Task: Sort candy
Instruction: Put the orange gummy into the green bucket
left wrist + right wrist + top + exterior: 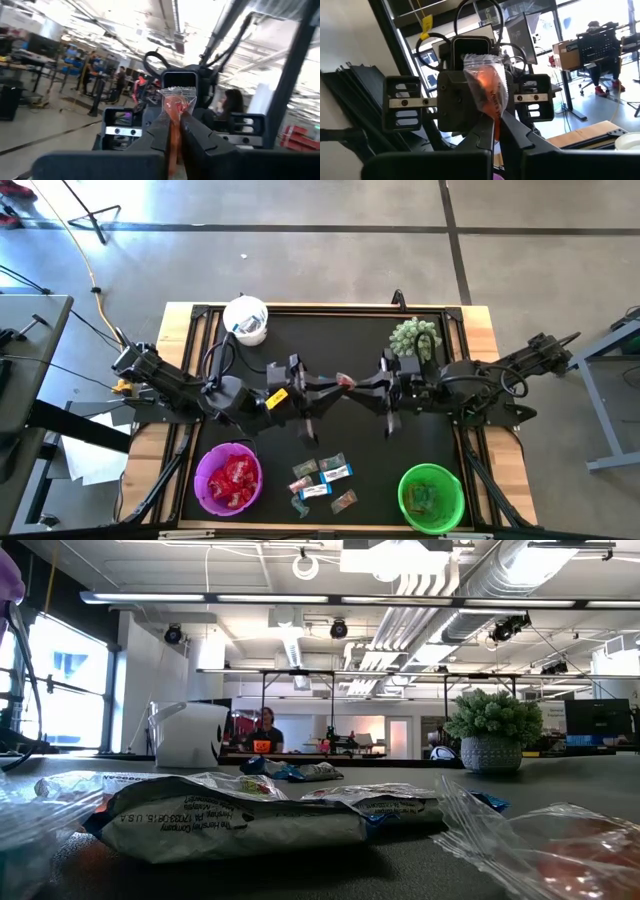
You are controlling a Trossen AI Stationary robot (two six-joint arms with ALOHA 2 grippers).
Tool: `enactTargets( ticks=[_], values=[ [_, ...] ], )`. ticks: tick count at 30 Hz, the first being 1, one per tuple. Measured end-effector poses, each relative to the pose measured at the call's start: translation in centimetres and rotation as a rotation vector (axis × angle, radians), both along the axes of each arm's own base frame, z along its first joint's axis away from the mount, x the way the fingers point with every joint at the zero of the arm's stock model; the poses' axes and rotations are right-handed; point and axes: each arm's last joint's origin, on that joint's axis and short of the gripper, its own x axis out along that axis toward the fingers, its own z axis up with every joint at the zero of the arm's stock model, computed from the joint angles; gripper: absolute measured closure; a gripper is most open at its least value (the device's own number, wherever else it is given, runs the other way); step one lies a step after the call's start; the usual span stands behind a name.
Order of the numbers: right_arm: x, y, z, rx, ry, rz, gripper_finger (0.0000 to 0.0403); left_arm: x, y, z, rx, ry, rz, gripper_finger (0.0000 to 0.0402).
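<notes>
A shiny red candy packet (pixel 346 381) hangs over the middle of the black mat, between my two grippers. My left gripper (pixel 335 385) comes from the table's left and my right gripper (pixel 361 385) from its right. They face each other, and both are shut on the packet. Several loose candies (pixel 322 478), blue-and-white bars and greyish ones, lie flat on the mat near the front edge. They also show close up in the low view (pixel 230 815). Neither gripper shows in the low view. My left gripper pinches the red packet's lower part (pixel 173 131) between its two fingers, reaching about level from the table's left. The packet's crimped end (pixel 176 93) stands out past the fingertips, clear of the table. My right gripper pinches the same packet by its lower edge (pixel 495 116) between its two fingers, reaching about level from the table's right. The rest of the packet (pixel 487 82) stands out past the fingertips toward the left gripper, clear of the table.
A purple bowl (pixel 205 498) with red packets stands at the front left. A green bowl (pixel 455 505) with greenish candies stands at the front right. A white cup (pixel 246 320) stands at the back left and a spiky green plant (pixel 415 337) at the back right.
</notes>
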Motion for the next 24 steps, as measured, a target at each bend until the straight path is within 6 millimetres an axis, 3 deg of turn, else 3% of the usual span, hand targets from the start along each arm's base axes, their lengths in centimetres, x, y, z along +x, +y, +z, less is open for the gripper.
enactTargets(
  ticks=[11, 18, 24],
  values=[
    [-0.6, 0.0, -0.2, 0.041, 0.046, 0.020, 0.0402, -0.6, -0.5, 0.0, 0.218, 0.113, 0.059, 0.0288],
    [-3.8, -0.1, -0.1, 0.141, 0.166, 0.040, 0.0402, -3.5, -1.2, 1.4, 0.204, 0.159, 0.088, 0.0248],
    [-7.3, 1.2, -2.2, 0.439, 0.488, 0.186, 0.0402, -6.2, -2.2, 1.5, 0.135, 0.257, -0.026, 0.0243]
  ],
)
